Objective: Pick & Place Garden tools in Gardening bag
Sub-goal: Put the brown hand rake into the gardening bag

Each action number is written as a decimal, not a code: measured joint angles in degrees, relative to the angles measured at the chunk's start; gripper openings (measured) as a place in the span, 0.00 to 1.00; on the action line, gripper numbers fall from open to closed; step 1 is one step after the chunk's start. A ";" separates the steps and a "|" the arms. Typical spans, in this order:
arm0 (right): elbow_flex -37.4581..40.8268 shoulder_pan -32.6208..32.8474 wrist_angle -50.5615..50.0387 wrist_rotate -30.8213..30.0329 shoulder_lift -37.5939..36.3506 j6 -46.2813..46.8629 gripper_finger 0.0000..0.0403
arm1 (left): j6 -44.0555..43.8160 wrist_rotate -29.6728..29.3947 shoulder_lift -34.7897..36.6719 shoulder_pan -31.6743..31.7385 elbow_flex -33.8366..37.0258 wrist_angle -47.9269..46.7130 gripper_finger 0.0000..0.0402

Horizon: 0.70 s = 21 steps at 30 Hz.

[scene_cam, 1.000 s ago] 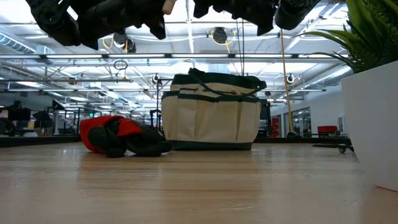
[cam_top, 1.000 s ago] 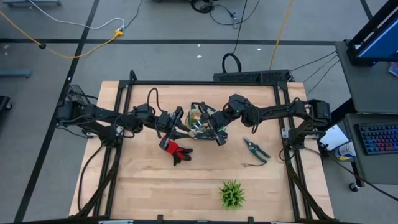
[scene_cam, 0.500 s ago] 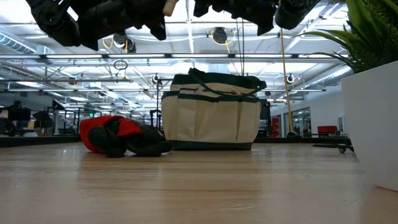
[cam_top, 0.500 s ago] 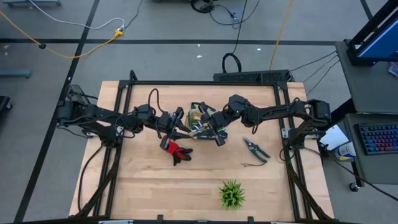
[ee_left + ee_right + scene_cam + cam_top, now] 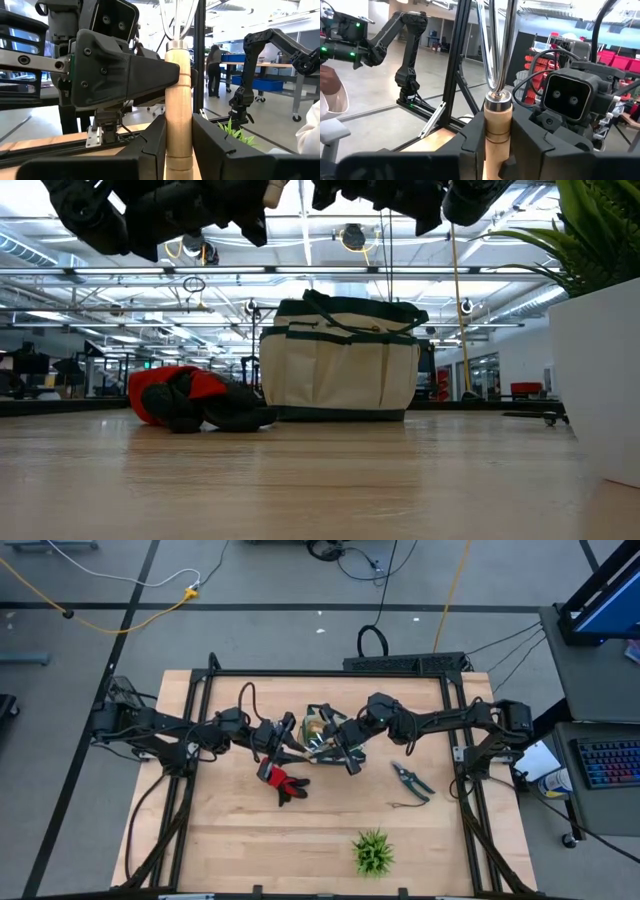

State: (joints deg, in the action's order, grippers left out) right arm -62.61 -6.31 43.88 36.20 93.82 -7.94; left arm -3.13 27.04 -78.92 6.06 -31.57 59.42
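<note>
High view is showing the pale wooden worktop (image 5: 250, 840) filling the middle of the frame, with two dark arms reaching in from left and right and meeting at centre. At that meeting point the small cream fabric gardening bag with dark green trim (image 5: 322, 730) is standing; in the low view the bag (image 5: 340, 370) is sitting upright at mid-frame. Lower centre, a green spiky plant (image 5: 373, 852) is standing alone. Just below and left of the bag, the red-and-black glove (image 5: 283, 782) is lying crumpled. Right of centre, dark-handled pruning shears (image 5: 411, 780) are lying flat. The left gripper (image 5: 179, 135) is pinching a wooden tool handle (image 5: 178, 100); the right gripper (image 5: 498, 135) is clamping a wooden-handled, metal-pronged tool (image 5: 498, 120).
</note>
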 joint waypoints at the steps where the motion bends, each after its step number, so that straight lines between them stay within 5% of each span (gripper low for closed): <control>1: 0.00 0.00 -0.54 -0.06 0.00 0.02 0.15 | -0.03 0.14 0.00 0.02 0.00 -0.53 0.21; 21: -0.02 -0.33 -7.60 -0.18 0.00 2.80 0.16 | 0.19 -1.05 -0.02 0.00 0.02 -7.26 0.22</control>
State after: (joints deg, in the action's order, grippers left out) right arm -62.63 -6.63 36.28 36.03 93.82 -5.15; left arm -2.94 25.99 -78.94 6.07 -31.55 52.16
